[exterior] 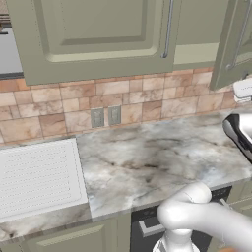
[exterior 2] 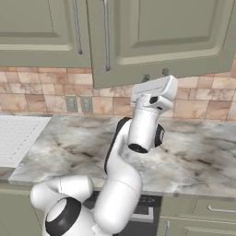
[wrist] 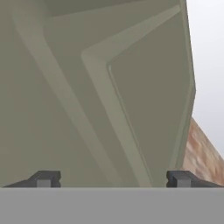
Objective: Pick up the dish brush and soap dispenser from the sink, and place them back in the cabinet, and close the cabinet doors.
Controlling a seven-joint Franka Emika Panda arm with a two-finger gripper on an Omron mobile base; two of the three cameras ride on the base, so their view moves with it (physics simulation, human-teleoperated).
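Marble table [exterior: 147, 162] is running under a tan tile backsplash [exterior: 74, 106], with the sink's [exterior: 34, 177] ribbed white drainboard lying at its left end, its basin cut off by the frame. Olive cabinet doors [exterior 2: 161, 37] are hanging above, their long silver handles [exterior 2: 107, 37] running vertically; in the left base view the right door [exterior: 236, 44] is standing ajar, swung outward. Rising from the base, the arm is bending up so the hand is pointing at a door panel, the pincer [wrist: 113, 178] spread wide with nothing between its fingertips [wrist: 43, 178], close before the green panel.
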